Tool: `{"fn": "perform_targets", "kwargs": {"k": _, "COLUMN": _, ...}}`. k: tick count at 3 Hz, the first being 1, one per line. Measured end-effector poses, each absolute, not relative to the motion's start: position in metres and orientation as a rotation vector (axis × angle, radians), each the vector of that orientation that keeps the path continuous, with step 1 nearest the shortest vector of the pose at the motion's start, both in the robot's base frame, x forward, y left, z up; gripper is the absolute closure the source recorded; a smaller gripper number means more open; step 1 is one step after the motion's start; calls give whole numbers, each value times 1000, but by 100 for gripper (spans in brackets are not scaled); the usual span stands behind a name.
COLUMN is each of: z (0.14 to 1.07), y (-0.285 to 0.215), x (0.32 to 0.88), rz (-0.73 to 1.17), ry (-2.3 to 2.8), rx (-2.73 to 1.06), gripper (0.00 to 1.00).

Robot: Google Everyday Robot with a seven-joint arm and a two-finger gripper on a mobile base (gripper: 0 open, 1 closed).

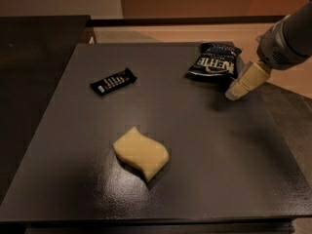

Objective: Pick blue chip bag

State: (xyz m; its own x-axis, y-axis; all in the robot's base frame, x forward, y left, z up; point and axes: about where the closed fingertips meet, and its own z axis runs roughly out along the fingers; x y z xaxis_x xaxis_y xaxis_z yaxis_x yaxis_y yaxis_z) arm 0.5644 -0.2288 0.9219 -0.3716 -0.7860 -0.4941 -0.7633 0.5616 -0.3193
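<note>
The blue chip bag (pixel 214 61) lies flat at the far right of the dark table (pixel 195 145), its white KETTLE lettering facing up. My gripper (pixel 234 94) comes in from the right on a grey arm, its cream fingers pointing down and to the left. Its tip hangs just right of and in front of the bag's near right corner, apart from it. Nothing is in the gripper.
A slim black candy bar (pixel 113 81) with white print lies at the far left of the table. A pale yellow wavy sponge (pixel 141 152) sits near the middle front. The table's right edge runs close under my arm; a dark counter stands to the left.
</note>
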Motion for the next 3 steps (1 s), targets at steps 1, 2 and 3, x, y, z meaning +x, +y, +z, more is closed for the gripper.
{"fn": "perform_targets", "kwargs": {"k": 1, "z": 906, "y": -235, "x": 597, "rz": -54, "ry": 2188, "rx": -1165, "gripper": 0}}
{"fn": "perform_targets", "kwargs": {"k": 2, "z": 888, "y": -239, "x": 627, "rz": -24, "ry": 2208, "rx": -1093, "gripper": 0}}
{"fn": "perform_targets", "kwargs": {"k": 3, "z": 870, "y": -242, "x": 648, "rz": 43, "ry": 2240, "rx": -1027, "gripper": 0}}
